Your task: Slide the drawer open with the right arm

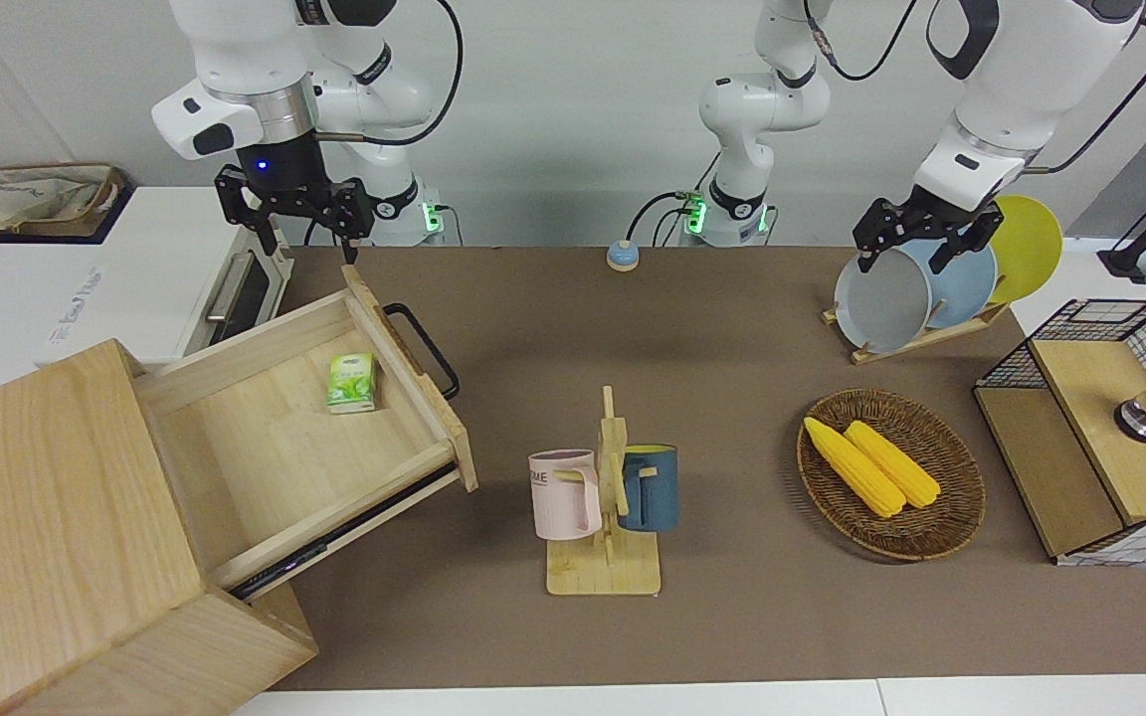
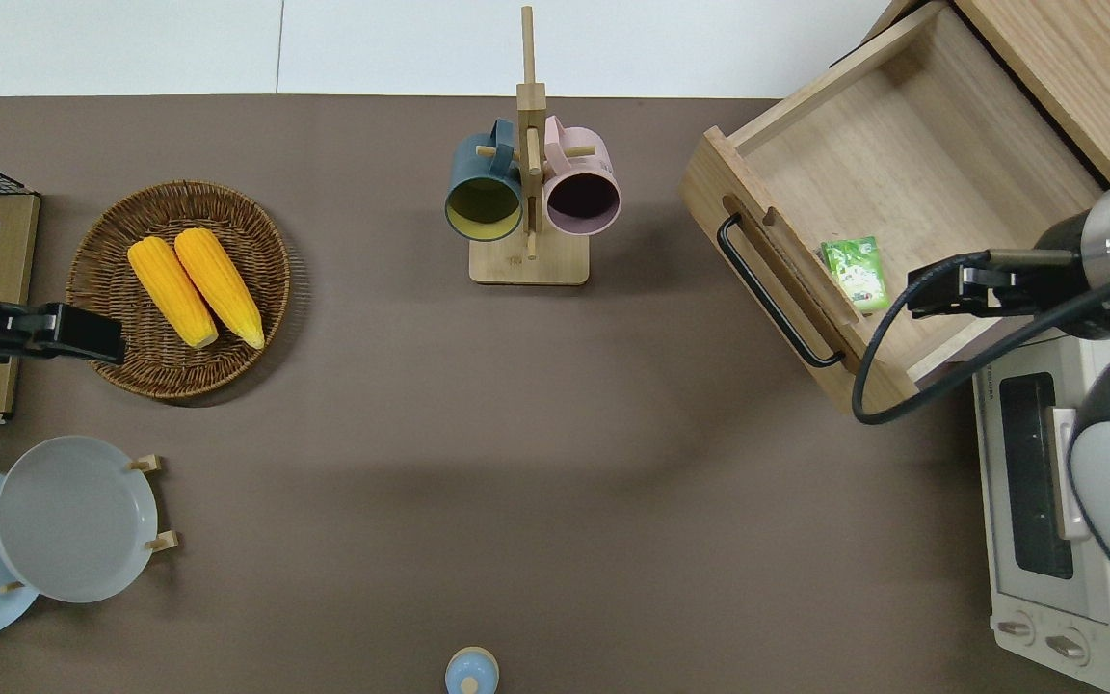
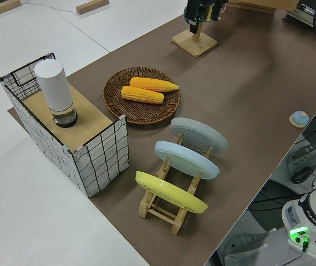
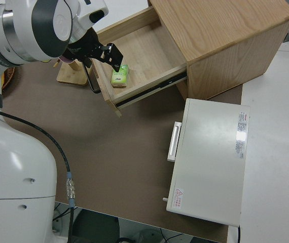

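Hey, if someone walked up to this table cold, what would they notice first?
Probably the drawer, pulled wide open at the right arm's end of the table with a small green carton inside. The right tool hangs up in the air, clear of the black handle.

The drawer (image 1: 304, 418) is standing pulled out across the right arm's end of the desk (image 1: 712, 328), its black handle (image 1: 424, 348) jutting toward open brown surface. The mug rack (image 1: 605, 497) is blocking mid-desk, and the toaster oven (image 2: 1046, 520) is crowding the drawer's robot-side corner
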